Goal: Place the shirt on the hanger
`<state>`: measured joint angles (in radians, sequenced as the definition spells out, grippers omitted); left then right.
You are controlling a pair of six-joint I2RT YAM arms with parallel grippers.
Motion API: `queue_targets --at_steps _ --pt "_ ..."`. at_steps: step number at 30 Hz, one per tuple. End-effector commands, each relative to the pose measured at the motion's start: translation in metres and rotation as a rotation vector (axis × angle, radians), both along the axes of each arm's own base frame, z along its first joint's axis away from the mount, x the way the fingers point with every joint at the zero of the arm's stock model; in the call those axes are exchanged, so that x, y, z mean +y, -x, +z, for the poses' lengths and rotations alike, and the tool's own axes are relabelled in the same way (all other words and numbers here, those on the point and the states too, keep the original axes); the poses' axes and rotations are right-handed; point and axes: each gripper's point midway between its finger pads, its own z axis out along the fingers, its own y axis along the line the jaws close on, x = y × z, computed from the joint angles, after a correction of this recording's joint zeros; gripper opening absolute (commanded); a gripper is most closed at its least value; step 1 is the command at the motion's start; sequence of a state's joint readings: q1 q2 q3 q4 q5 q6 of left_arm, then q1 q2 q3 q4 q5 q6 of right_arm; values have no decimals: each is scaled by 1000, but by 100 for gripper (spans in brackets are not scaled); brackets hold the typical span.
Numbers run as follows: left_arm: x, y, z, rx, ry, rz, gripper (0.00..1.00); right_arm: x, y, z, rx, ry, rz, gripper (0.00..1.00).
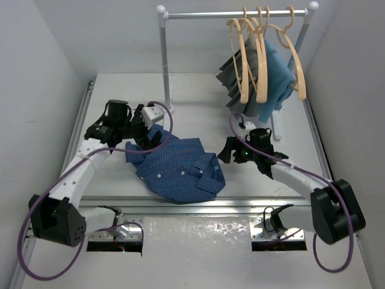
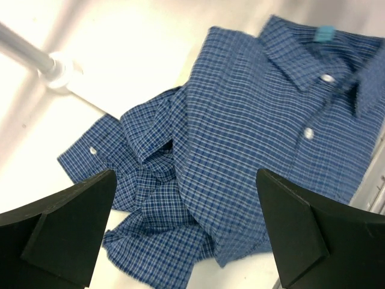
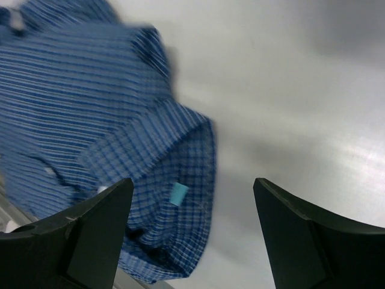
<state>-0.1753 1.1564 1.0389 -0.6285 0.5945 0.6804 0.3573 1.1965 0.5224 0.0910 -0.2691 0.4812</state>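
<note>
White walls close in a pale worktop [image 1: 198, 96], and at its far right stands a rack [image 1: 234, 13] whose rail carries several tan hangers [image 1: 261, 66], a grey garment [image 1: 231, 69] and a lighter blue cloth [image 1: 278, 75] among them. None of the hangers bears the shirt [image 1: 177, 168], which lies rumpled on the worktop near the middle, with its collar to the right and a bunched sleeve at its far left. The left pincer [image 1: 146, 137] hangs over that far-left part. Its wrist view shows the jaws spread wide with nothing between them, and the crumpled sleeve and buttoned front lie below the gap [image 2: 185, 174]. The left arm reaches from its near-left base up and inward, bent at the elbow. The right pincer [image 1: 231, 150] sits just right of the collar, also spread wide and holding nothing; its view has the collar and a turquoise label [image 3: 178, 194] under the left finger, with bare worktop under the right. The right arm stretches low from its near-right base towards the left.
</note>
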Motion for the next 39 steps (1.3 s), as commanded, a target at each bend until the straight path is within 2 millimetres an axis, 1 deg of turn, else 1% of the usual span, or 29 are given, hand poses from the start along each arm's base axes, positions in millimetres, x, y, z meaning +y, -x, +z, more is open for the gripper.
queue_targets --at_steps 1,2,3,4,7,8,9,11,12,13,14,15,16,17,18,19,20,24,25,26,27,28,30,31,32,33,34,35,39 --pt "3 -25 -10 34 24 106 100 0 3 -29 104 -11 -62 81" --pt "4 -25 -15 49 21 109 100 -1 4 -43 143 1 -66 79" --pt "4 -25 -19 55 16 112 100 2 0 -45 141 -3 -65 76" --pt "4 -26 -23 61 16 113 100 5 3 -58 175 0 -48 76" --pt "7 -30 -28 48 6 129 100 28 -4 -61 154 1 50 78" --pt "8 -32 -29 43 1 134 100 37 -14 -56 135 -2 76 79" --pt "12 -37 -31 31 -12 154 100 42 -12 -70 173 19 102 81" --pt "17 -41 -35 21 -40 173 100 52 -21 -71 184 10 126 81" --pt "22 -43 -39 25 -53 191 99 55 -21 -83 213 18 133 80" --pt "23 -43 -40 30 -52 189 99 58 -22 -86 216 17 143 78" --pt "23 -42 -38 32 -48 181 99 68 -28 -81 201 -5 177 68" --pt "21 -38 -38 47 -32 156 100 76 -26 -90 211 6 211 59" --pt "20 -36 -37 51 -22 143 100 85 -26 -90 204 6 244 49" --pt "17 -34 -33 53 -2 124 99 99 -33 -80 175 -12 288 35" --pt "16 -32 -32 55 3 116 100 111 -30 -82 170 -8 337 26" --pt "15 -31 -29 54 9 107 100 124 -39 -68 133 -31 366 9" --pt "12 -27 -28 66 21 91 100 133 -38 -60 117 -51 396 1" --pt "4 -16 -20 86 53 39 100 159 -48 -6 -65 -79 424 0" --pt "2 -14 -17 85 62 30 99 164 -51 20 -138 -89 428 0" --pt "0 -13 -13 75 77 17 99 170 -49 33 -188 -76 449 0" --pt "-2 -13 -10 73 89 16 100 171 -52 45 -232 -67 437 0" --pt "-4 -14 -7 66 102 14 100 173 -51 72 -300 -87 439 0" --pt "-10 -15 1 54 135 -9 100 173 -48 97 -366 -113 439 0" --pt "-16 -12 4 61 161 -43 100 171 -45 120 -419 -138 432 0" --pt "-20 -9 4 75 170 -70 100 170 -44 130 -439 -152 426 0" --pt "-24 -8 10 70 180 -100 100 170 -43 141 -459 -166 429 0" --pt "-30 -1 9 96 196 -152 99 170 -39 152 -476 -173 440 0" --pt "-33 -1 15 89 210 -172 100 172 -38 162 -490 -182 448 0" --pt "-47 5 22 90 251 -237 100 172 -35 179 -503 -185 442 0"
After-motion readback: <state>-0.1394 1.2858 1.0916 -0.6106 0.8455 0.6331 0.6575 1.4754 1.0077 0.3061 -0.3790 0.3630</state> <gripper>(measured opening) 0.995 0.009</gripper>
